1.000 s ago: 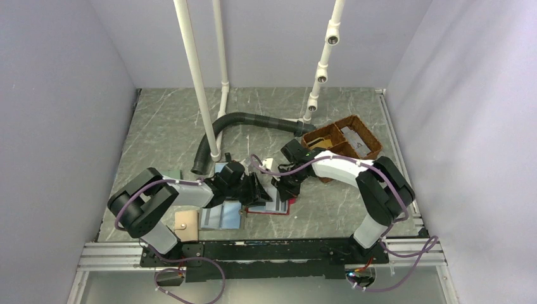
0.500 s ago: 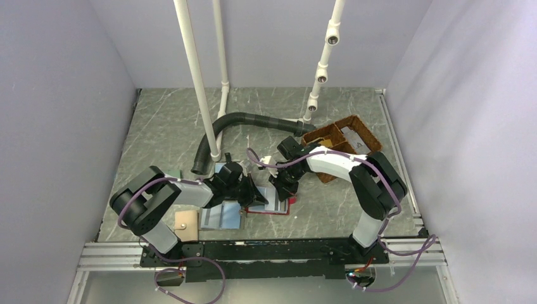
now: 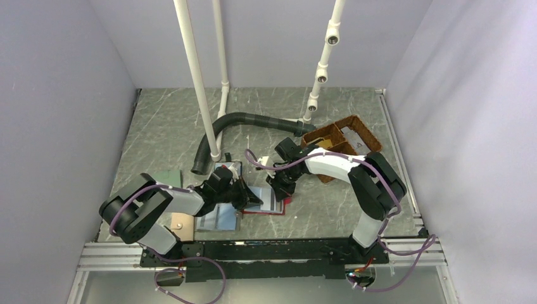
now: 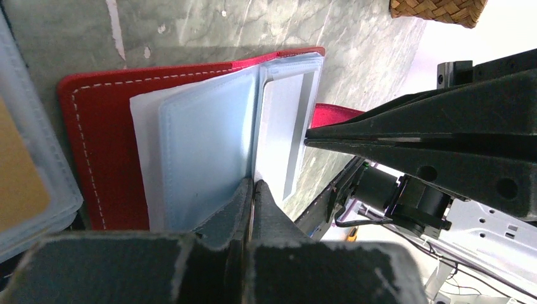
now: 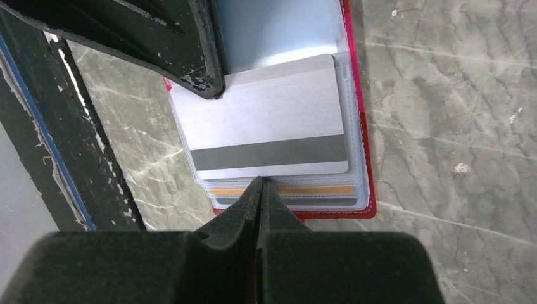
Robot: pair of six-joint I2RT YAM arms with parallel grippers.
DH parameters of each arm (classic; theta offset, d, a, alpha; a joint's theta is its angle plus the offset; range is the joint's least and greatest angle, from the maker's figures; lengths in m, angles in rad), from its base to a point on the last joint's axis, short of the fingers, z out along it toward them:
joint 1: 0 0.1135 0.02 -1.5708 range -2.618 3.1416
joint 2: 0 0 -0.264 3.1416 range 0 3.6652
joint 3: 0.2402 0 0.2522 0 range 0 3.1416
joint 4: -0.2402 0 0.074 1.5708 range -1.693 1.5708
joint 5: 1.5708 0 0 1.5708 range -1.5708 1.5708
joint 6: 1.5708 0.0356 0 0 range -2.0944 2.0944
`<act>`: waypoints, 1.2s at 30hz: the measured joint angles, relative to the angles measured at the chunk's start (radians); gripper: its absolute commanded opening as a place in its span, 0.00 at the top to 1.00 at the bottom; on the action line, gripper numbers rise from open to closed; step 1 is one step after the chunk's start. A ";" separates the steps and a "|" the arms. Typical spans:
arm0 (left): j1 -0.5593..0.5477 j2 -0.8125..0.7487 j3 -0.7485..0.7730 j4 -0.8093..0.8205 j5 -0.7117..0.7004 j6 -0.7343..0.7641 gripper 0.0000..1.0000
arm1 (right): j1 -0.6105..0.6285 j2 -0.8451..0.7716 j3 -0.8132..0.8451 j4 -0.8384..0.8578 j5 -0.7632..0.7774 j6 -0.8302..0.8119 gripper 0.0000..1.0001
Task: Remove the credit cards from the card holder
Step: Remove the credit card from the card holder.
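Credit cards [image 5: 269, 126] show from both wrists: a grey striped one atop others, sleeved in the red card holder [image 4: 101, 120], open on the table [image 5: 443, 95]. Left gripper [image 4: 252, 190] and right gripper [image 5: 261, 187] both closed, no grip visible.

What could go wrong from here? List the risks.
1. The right claw is shut at the silver card edge and seems to grip nothing, so it may slip off without drawing the card out.
2. The left claw, also shut, sits at the card holder sleeves close by, so the claws could collide.
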 measured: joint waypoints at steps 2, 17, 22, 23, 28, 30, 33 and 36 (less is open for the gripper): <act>0.002 -0.001 -0.003 0.005 0.001 0.000 1.00 | 0.000 0.000 0.000 0.002 0.000 0.000 1.00; 0.014 -0.144 -0.036 -0.084 -0.039 0.000 1.00 | 0.002 0.001 -0.002 0.006 0.007 0.000 1.00; 0.019 -0.153 -0.048 -0.095 -0.045 -0.002 1.00 | 0.002 0.001 -0.002 0.006 0.007 0.000 1.00; 0.019 -0.157 -0.048 -0.101 -0.046 -0.002 1.00 | 0.002 0.001 -0.002 0.006 0.008 0.000 1.00; 0.023 -0.222 -0.048 -0.170 -0.058 0.006 1.00 | 0.002 0.001 -0.002 0.006 0.007 0.000 1.00; 0.025 -0.266 -0.048 -0.215 -0.067 0.013 1.00 | 0.002 0.001 -0.002 0.006 0.007 0.000 0.99; 0.025 -0.342 -0.044 -0.294 -0.084 0.040 1.00 | 0.002 0.000 -0.002 0.006 0.004 -0.002 0.91; 0.025 -0.415 -0.022 -0.389 -0.106 0.082 1.00 | 0.002 -0.004 -0.004 0.004 -0.011 -0.010 0.79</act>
